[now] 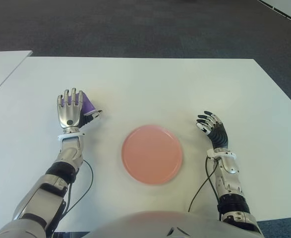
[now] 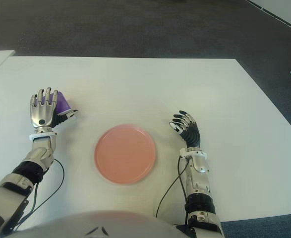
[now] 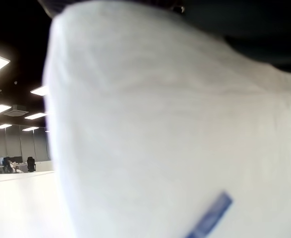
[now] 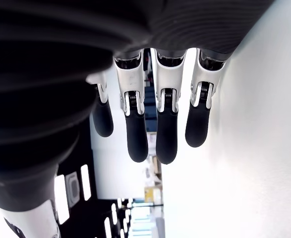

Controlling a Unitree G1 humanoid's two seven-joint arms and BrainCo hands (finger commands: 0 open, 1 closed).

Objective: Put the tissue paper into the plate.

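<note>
At the left of the eye views, the left hand (image 1: 72, 111) stands palm-down over a purple tissue pack (image 1: 87, 103), one pack and the only one in sight. Its four fingers (image 1: 71, 97) reach up along the pack's near side and the thumb (image 1: 93, 116) angles out to the right below it, so the hand is against the pack, but whether it actually grips cannot be told from here. The left wrist view is filled by a pale white surface with a short blue stripe (too close to read anything more).

In the lower centre of the frame lies a single round pink plate (image 1: 152, 154), bare on top, resting on the white table (image 1: 175, 89). The tissue pack sits well apart from it, up and to the left.

At the right, the right hand (image 1: 212, 128) shows beside the plate, holding nothing; its wrist view shows four dark-tipped fingers (image 4: 166, 134) hanging loosely extended next to the table surface.
</note>
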